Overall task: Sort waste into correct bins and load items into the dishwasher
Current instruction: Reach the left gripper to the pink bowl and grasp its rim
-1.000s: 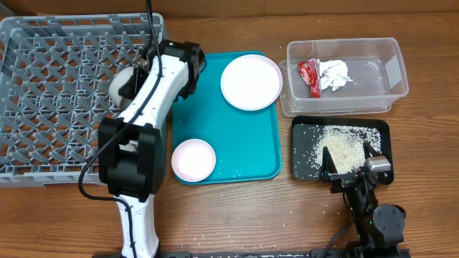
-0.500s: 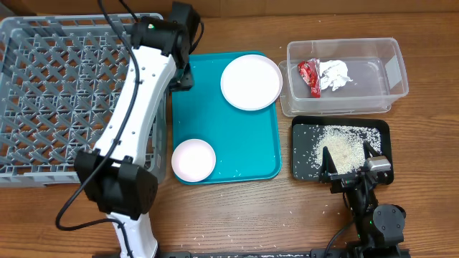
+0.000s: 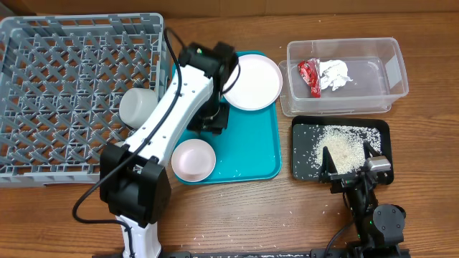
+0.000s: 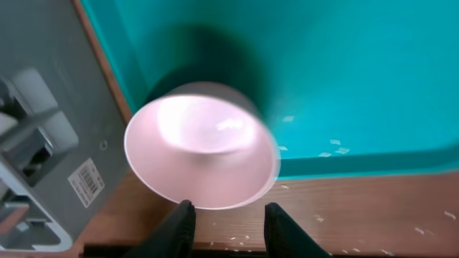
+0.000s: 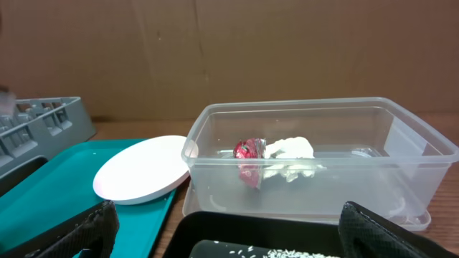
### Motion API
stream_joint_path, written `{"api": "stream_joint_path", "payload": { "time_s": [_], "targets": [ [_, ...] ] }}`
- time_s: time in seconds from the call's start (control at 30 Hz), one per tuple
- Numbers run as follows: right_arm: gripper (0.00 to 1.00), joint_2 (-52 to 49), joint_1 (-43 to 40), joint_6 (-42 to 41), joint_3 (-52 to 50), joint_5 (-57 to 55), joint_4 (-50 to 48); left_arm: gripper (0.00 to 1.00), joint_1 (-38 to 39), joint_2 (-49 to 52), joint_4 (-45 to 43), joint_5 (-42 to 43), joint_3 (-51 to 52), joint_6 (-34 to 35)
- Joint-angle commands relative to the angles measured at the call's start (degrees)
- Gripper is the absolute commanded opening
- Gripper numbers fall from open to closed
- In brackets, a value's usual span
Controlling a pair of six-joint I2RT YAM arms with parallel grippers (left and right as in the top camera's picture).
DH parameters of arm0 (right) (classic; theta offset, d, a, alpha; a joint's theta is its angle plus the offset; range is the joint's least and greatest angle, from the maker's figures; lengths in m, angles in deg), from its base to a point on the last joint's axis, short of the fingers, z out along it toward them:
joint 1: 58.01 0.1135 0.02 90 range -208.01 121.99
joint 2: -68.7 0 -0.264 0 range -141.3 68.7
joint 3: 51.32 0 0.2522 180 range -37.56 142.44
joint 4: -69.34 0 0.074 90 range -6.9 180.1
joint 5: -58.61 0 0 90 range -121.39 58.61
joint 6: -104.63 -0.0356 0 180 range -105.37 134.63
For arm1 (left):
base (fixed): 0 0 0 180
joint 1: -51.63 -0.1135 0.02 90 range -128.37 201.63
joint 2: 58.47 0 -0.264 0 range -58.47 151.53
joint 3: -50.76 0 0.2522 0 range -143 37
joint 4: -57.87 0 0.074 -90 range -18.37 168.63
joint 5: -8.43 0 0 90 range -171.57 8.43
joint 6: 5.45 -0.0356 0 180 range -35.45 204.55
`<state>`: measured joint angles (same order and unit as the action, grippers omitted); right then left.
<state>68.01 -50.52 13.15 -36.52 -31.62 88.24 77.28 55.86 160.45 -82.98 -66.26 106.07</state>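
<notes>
Grey dish rack (image 3: pixel 64 86) is set far left on the worktop (image 3: pixel 430 215), w/ a pale grey-green bowl (image 3: pixel 136 105) seen inside, nr its right wall. Left claw (image 4: pixel 228 231) is spread, nothing gripped, over the teal tray (image 3: pixel 244 143). The small pink bowl (image 3: pixel 193 159) is seen just ahead of its tips. White plate (image 3: pixel 251 81) is placed at the tray's far right corner. Red wrapper (image 3: pixel 309 76) & white napkin (image 3: pixel 335 74) are contained in the clear tub (image 3: pixel 344 41). Rice (image 3: pixel 343 147) is scattered in the black tray (image 3: pixel 305 168). Right claw (image 3: pixel 346 152) is positioned at that tray's near edge, spread, empty.
</notes>
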Motion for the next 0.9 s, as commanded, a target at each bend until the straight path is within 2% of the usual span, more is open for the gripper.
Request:
{"api": "stream_joint_path", "payload": {
  "time_s": [0.0,0.07,0.2,0.27,0.47,0.53,0.63,0.77,0.87],
  "targets": [
    [1.0,0.5,-0.22,0.02,-0.57,-0.07,-0.33,0.15,-0.46,-0.76,-5.64,-1.27,10.05,3.78],
    [1.0,0.5,-0.22,0.02,-0.57,-0.07,-0.33,0.08,0.11,-0.76,-9.53,-0.37,13.94,3.85],
    [1.0,0.5,-0.22,0.02,-0.57,-0.07,-0.35,0.05,2.69,-0.76,-20.92,2.73,21.86,3.85],
    [1.0,0.5,-0.22,0.02,-0.57,-0.07,-0.35,0.04,3.96,-0.76,-26.23,7.41,24.22,3.76],
    [1.0,0.5,-0.22,0.02,-0.57,-0.07,-0.33,0.04,4.98,-0.76,-34.62,14.86,19.71,-0.52],
    [1.0,0.5,-0.22,0.02,-0.57,-0.07,-0.35,0.04,4.61,-0.76,-32.74,14.6,15.19,-3.17],
    [1.0,0.5,-0.22,0.02,-0.57,-0.07,-0.35,0.08,3.69,-0.76,-25.29,9.55,7.19,-3.69],
    [1.0,0.5,-0.22,0.0,-0.57,-0.07,-0.35,0.34,1.73,-0.79,-14.21,1.57,-0.48,-1.6],
    [1.0,0.5,-0.22,0.0,-0.57,-0.07,-0.33,0.39,-0.35,-0.57,-10.99,1.18,0.5,-1.64]
  ]
}}
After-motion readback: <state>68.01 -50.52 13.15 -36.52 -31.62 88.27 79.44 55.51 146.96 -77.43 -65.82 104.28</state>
